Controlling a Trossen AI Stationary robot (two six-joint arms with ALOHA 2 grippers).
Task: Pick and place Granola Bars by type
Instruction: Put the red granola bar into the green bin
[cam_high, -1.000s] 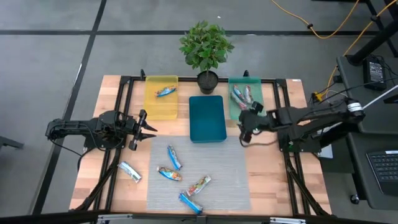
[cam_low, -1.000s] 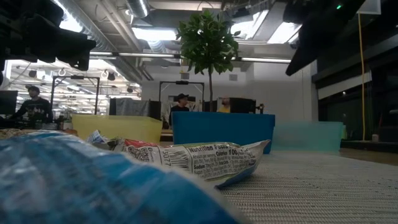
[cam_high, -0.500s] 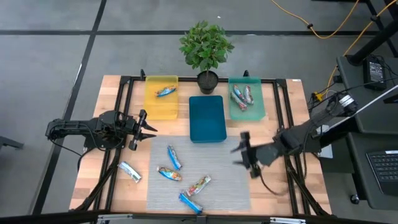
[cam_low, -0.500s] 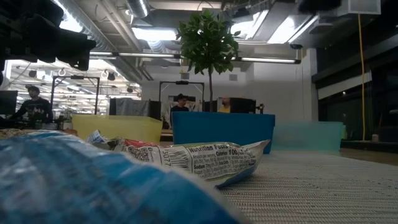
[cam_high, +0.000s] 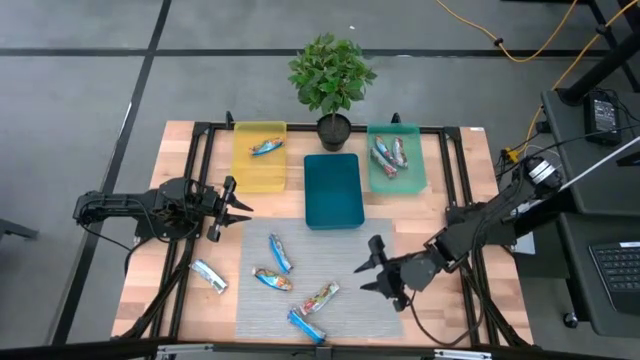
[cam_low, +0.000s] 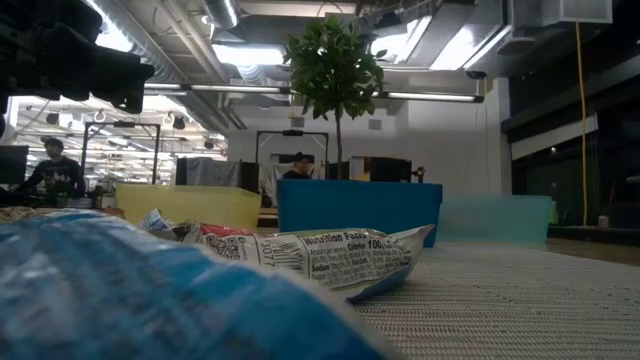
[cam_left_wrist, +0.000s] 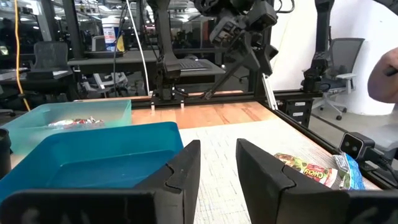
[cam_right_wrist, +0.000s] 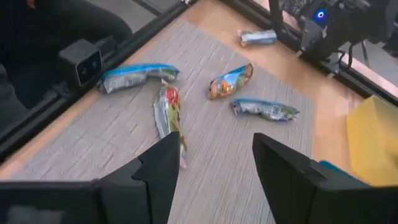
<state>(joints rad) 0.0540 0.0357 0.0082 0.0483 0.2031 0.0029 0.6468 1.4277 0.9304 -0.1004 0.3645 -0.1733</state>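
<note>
Since a second ago, your right claw (cam_high: 374, 271) has swung from beside the teal tray (cam_high: 396, 160) down over the grey mat (cam_high: 370, 315), and it now hangs spread wide and empty. Five Granola Bars are still loose: a red-orange one (cam_high: 319, 297) lies nearest that claw, just toward the mat's middle from it. A bright blue one (cam_high: 306, 325) sits at the near edge, with two more (cam_high: 279, 253) (cam_high: 272, 279) farther left on the mat. A silvery one (cam_high: 209, 275) rests off the mat on the bare tabletop (cam_high: 150, 290). Sorted so far: one bar in the yellow tray (cam_high: 258, 170) and about three in the teal tray; the blue tray (cam_high: 333, 190) holds none. Your left claw (cam_high: 231, 208) waits open, holding nothing, at the left.
</note>
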